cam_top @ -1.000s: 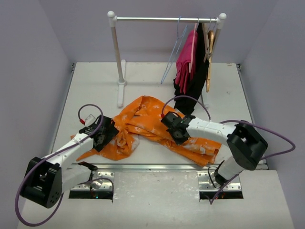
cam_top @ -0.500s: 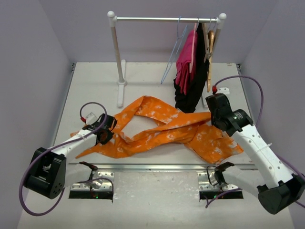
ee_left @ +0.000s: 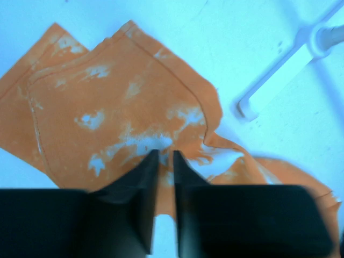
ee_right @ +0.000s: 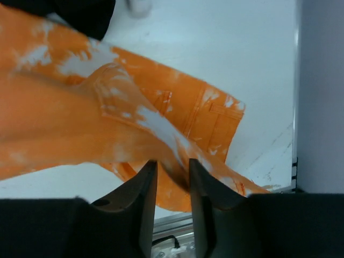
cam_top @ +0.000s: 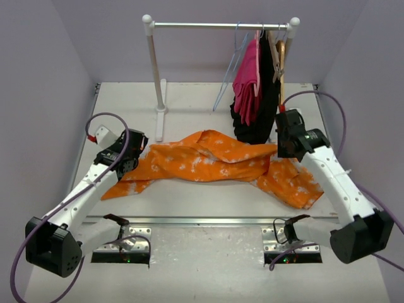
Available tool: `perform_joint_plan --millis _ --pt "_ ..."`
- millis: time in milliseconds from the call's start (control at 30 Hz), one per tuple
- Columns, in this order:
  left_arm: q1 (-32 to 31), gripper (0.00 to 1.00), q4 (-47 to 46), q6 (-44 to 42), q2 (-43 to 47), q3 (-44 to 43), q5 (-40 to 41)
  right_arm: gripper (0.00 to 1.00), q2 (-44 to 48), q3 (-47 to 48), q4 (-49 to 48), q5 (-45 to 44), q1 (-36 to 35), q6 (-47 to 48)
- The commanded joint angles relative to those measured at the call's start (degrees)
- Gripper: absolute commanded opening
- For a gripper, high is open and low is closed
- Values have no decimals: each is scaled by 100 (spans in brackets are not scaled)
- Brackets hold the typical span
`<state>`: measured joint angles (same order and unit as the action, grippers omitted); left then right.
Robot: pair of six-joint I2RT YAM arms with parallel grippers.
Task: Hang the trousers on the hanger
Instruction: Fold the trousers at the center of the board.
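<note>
The orange trousers [cam_top: 208,158] with white blotches lie stretched out in a long band across the table. The left gripper [cam_top: 130,164] hovers over their left end. In the left wrist view its fingers [ee_left: 165,156] stand a narrow slit apart above flat cloth [ee_left: 118,107], holding nothing. The right gripper [cam_top: 278,151] is at their right part, beside the black garment. Its jaws [ee_right: 172,164] are a little open, with a raised fold of the trousers [ee_right: 80,118] passing between the fingertips. The pale wire hanger [cam_top: 230,69] hangs bare on the rail.
A white clothes rack [cam_top: 156,76] stands at the back; its foot [ee_left: 279,70] lies near the left gripper. A pink garment [cam_top: 247,76], a black garment [cam_top: 262,107] and a wooden hanger [cam_top: 278,60] hang at the rail's right end. A metal strip [cam_top: 208,221] runs along the table's front.
Both arms rose, and the trousers now lie in a long band. The right arm swung from the middle to the right. The right gripper's jaws have since parted a little, and the left's have nearly shut.
</note>
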<state>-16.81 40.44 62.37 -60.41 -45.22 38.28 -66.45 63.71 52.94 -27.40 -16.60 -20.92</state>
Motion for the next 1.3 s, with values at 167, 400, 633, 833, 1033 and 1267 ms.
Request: perform_joint_plan --millis 167,400,633,833,1033,1267 --pt "245 100 408 152 424 101 113 64 -180 -725 -732 900 8 37" --pt "284 100 211 341 157 595 -941 79 -710 -903 -849 1292 4 86" --pt "-759 100 -340 1056 -315 1250 -1147 93 231 -2155 -2040 1702 -19 -1047" --pt "-824 100 -577 796 -1541 867 -1047 91 -594 -2454 -1888 2258 -246 -651" --pt "-770 100 -526 1046 -2183 576 -600 68 -2281 -1947 -1219 772 -1090 -783" --pt "136 69 256 1033 -1982 -134 249 0 -2141 -1348 -375 186 -2071 -776"
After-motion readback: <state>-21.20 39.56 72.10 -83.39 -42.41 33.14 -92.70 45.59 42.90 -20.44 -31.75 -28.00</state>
